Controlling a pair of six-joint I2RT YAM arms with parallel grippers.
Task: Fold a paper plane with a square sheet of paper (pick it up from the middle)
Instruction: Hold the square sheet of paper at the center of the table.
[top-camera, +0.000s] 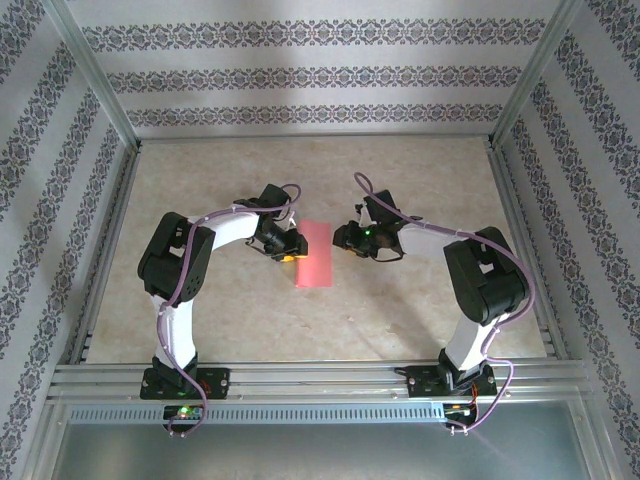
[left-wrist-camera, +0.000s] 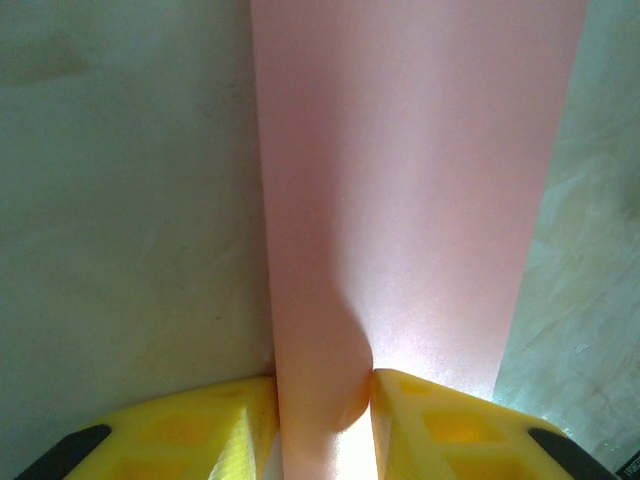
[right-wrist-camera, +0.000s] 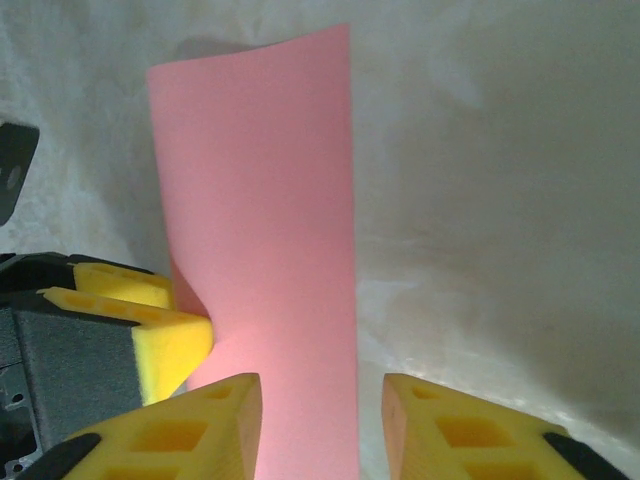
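We saw a pale beige, marbled worktop closed in by walls papered in white with bands of dark floral ornament. The bands ran level behind the far edge and also ran along the left and right sides. Silver metal posts rose from the far corners. Along the near edge lay aluminium rails and a slotted grey strip. The light was soft and even.

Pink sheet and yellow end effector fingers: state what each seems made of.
Pink sheet: thin matte paper, going by the soft buckle where it is pinched and the light glowing through. Yellow fingers: probably moulded plastic or firm rubber, matte, with recessed pockets; which one is unclear.
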